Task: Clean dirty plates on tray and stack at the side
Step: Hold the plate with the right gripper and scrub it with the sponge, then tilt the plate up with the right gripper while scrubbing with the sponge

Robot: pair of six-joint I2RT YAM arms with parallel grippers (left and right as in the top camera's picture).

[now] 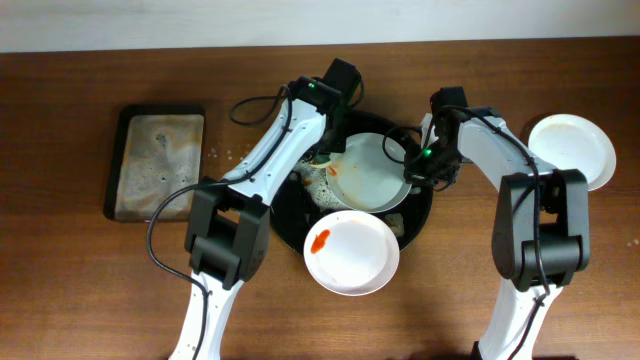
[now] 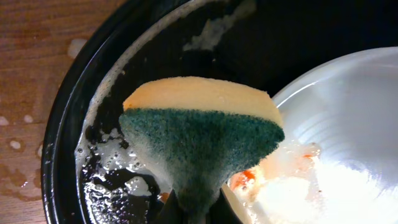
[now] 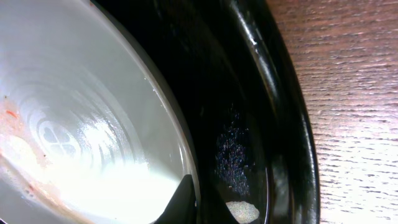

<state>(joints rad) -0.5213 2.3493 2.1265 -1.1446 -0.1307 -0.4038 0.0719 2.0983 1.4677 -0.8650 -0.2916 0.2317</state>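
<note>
Overhead view: a plate [image 1: 368, 172] is seen in the far half of the tray [image 1: 288, 215], seemingly tilted, with orange-red smears and foam on its left part.
Other plates: a smeared plate [image 1: 350, 255] is laid over the tray's near rim; a clean plate [image 1: 572, 150] is set well apart on the table, at the far right.
Step in hand: the plate is judged to be under scrubbing, with the smeared plate yet to be done.
How it is done well: the sponge's green face should be laid flat on the smear and drawn toward the plate's middle. The right rim should be held firm so that the plate is not pushed round. Foam should be kept inside the tray.
Left gripper [image 2: 191, 214]: pressed together on the narrow lower end of the sponge [image 2: 202, 134], which is held at the plate's left rim beside the smear. Contact cannot be told.
Right gripper [image 1: 412, 172]: placed at the plate's right rim. One finger [image 3: 181, 198] is seen over the rim and the other is hidden, so a pinch on the rim is judged.
Sponge tray [image 1: 158, 162]: set on the left, wet, well apart.
</note>
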